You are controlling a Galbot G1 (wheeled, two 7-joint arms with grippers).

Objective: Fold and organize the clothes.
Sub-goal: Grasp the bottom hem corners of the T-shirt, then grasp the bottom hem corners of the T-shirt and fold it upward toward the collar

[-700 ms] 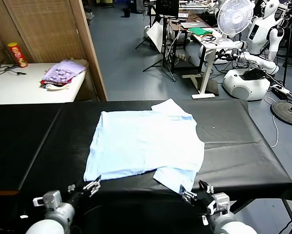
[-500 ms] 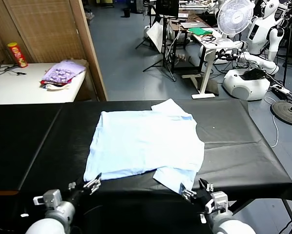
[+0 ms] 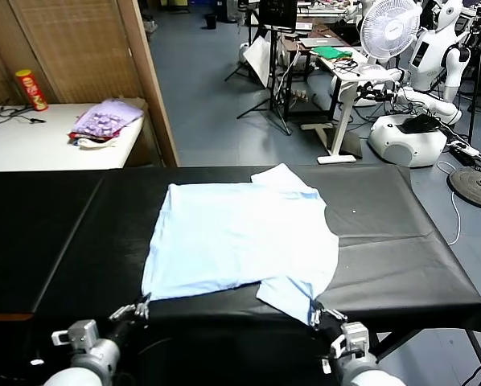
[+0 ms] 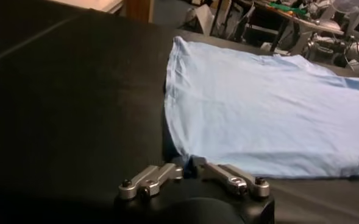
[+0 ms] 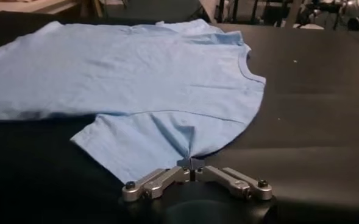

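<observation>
The T-shirt (image 3: 240, 241) lies spread across the middle of the black tabletop (image 3: 401, 249); in the head view both grippers have closed on the shirt's near edge. The left wrist view shows the left gripper (image 4: 190, 173) pinched shut on the shirt's hem corner. The right wrist view shows the right gripper (image 5: 191, 164) clamped on the sleeve's outer edge, so a fold can probably begin.

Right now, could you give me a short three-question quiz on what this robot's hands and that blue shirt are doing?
1. True or false: the T-shirt lies spread on the black table.
2. Where does the left hand grip? A) collar B) near hem corner C) far sleeve
3. Fill in: the right hand is pinching the near ____.

Key: 1 true; 2 B; 3 sleeve.
</observation>
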